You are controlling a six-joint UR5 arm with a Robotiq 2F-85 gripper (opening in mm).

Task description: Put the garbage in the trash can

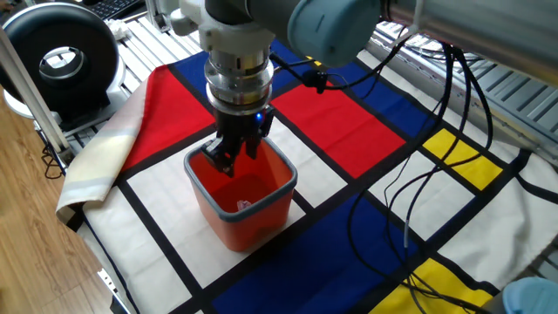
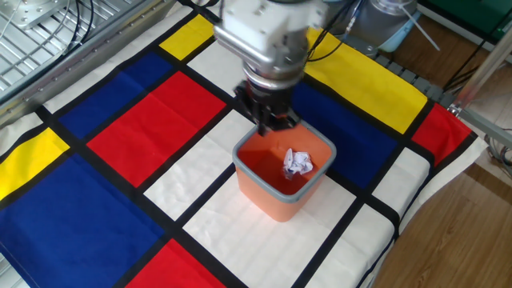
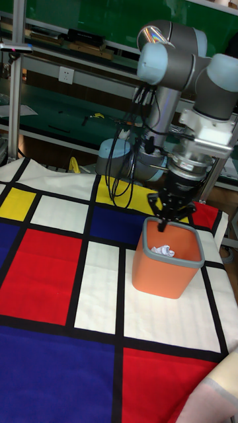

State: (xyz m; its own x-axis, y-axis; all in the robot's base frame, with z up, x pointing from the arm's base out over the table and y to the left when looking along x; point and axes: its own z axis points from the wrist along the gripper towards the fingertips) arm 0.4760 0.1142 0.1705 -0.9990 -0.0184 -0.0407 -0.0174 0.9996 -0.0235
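Observation:
The trash can [image 1: 253, 225] is an orange-red bin with a grey rim that stands on a white square of the checked cloth; it also shows in the other fixed view [image 2: 276, 204] and the tall view [image 3: 162, 277]. The garbage [image 2: 298, 163], a small crumpled white wad, lies loose on the bin's floor [image 3: 162, 250]; only a pale scrap of it [image 1: 245, 205] shows in one fixed view. My gripper [image 1: 234, 157] points down over the bin's far rim [image 2: 268, 120], above the wad and apart from it [image 3: 166, 221]. Its fingers are open and hold nothing.
Black cables [image 1: 418, 174] trail from the arm across the cloth on the right. A round black device [image 1: 61, 52] sits beyond the table's left corner. The cloth folds over the table edge [image 1: 96, 166]. Metal rails [image 2: 48, 48] border the far side.

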